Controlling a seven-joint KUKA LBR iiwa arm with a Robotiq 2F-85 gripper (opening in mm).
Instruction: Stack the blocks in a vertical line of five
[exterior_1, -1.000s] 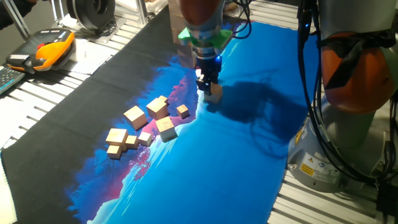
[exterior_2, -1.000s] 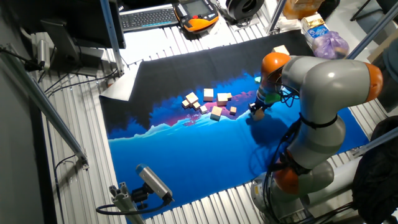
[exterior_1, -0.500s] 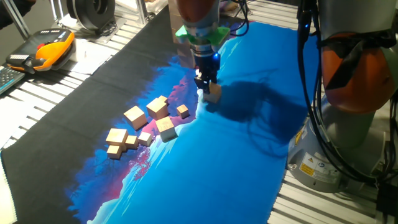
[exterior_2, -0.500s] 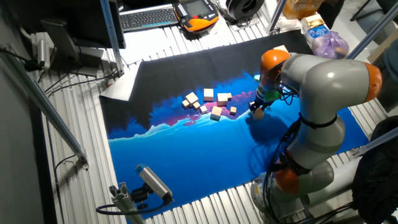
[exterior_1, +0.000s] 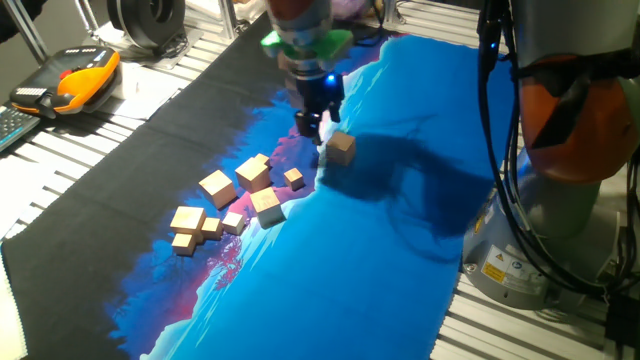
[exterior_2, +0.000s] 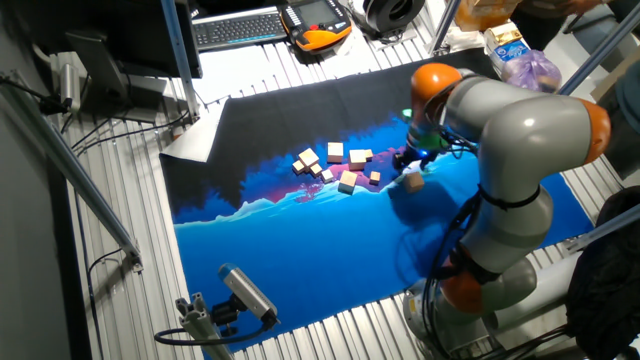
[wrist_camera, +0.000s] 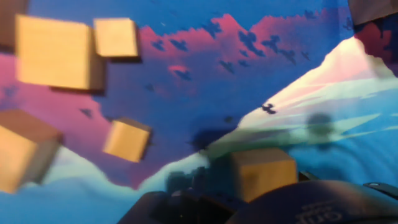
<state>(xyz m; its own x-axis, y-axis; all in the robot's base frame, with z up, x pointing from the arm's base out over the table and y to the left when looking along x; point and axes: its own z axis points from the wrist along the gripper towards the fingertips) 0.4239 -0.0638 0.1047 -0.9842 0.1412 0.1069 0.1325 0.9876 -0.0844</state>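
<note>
A lone tan block (exterior_1: 341, 147) rests on the blue mat, apart from the others; it also shows in the other fixed view (exterior_2: 413, 181) and low in the hand view (wrist_camera: 261, 174). My gripper (exterior_1: 312, 124) hangs just up and left of it, open and empty, not touching it; it shows in the other fixed view (exterior_2: 404, 161) too. Several more blocks (exterior_1: 253, 172) lie loose in a cluster to the left (exterior_2: 335, 163). In the hand view several of them (wrist_camera: 53, 53) fill the left side. Some blocks are stacked behind my gripper.
The printed blue-and-black mat (exterior_1: 400, 250) covers the table. My arm's base (exterior_1: 570, 200) stands at the right. An orange teach pendant (exterior_1: 75, 80) lies off the mat at far left. A keyboard (exterior_2: 238, 28) and a bag (exterior_2: 530, 70) sit beyond the mat.
My gripper has let go of the lone block, risen and moved left toward the cluster. The block stays on the mat where it was set.
</note>
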